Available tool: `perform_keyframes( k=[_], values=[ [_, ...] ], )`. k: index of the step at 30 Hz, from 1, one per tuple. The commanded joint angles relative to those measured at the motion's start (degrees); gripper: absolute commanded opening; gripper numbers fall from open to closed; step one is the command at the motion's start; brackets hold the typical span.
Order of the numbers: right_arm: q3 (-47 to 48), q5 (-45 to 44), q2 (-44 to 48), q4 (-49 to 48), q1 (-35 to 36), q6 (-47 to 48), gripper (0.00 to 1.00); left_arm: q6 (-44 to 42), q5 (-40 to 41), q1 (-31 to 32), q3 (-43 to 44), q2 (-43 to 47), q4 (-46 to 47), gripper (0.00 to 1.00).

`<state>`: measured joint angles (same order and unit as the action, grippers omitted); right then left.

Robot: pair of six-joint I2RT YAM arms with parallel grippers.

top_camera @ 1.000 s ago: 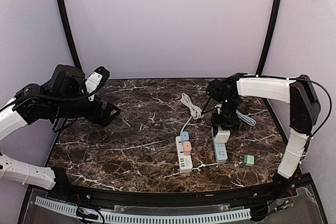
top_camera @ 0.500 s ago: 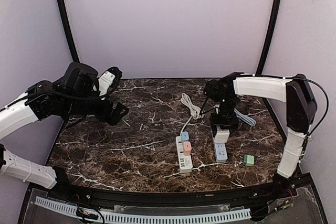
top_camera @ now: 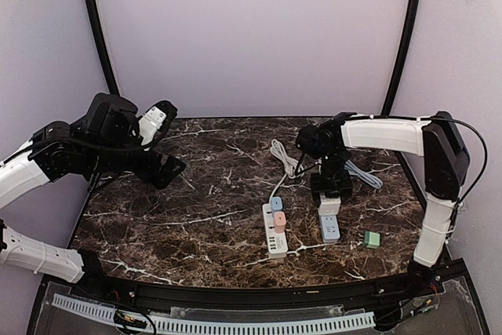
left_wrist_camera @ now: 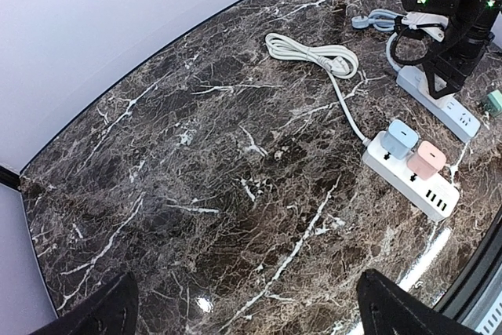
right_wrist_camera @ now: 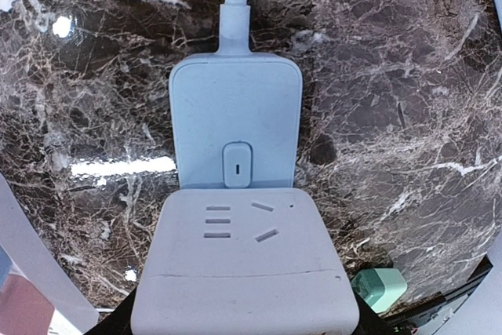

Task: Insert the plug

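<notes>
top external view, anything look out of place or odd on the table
The small green plug lies loose on the dark marble table, right of the pale blue power strip, in no socket. The pale blue plug and pink plug sit in the white power strip. Nothing looks spilled or damaged.

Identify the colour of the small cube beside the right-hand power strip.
The cube is mint green, clearest in the top external view.

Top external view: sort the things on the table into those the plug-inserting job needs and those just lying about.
Job, probably: white plug, blue-grey power strip, right gripper above it.
Lying about: green plug, white power strip, its blue adapter and pink adapter, coiled white cable.
</notes>
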<state>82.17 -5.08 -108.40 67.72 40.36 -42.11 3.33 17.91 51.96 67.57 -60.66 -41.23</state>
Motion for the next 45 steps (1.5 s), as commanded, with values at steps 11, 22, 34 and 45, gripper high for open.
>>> perform_keyframes(
  k=[11,22,34,45],
  values=[
    [-12.69,4.83,-4.17,-11.92,0.92,2.77,0.00,-2.08,2.03,-0.16,1.44,2.26,-4.59,0.99],
    [-15.90,9.41,-5.92,-16.32,-0.99,7.27,0.00,0.06,1.02,-0.12,2.45,0.13,-2.65,0.99],
    [-20.53,12.10,-6.28,-20.57,-1.25,5.63,0.00,2.33,2.20,-0.11,0.90,1.13,-1.48,0.99],
    [-16.84,10.45,-6.14,-17.33,-1.30,5.60,0.00,3.17,2.04,-0.15,1.16,0.31,-0.90,0.99]
  ],
)
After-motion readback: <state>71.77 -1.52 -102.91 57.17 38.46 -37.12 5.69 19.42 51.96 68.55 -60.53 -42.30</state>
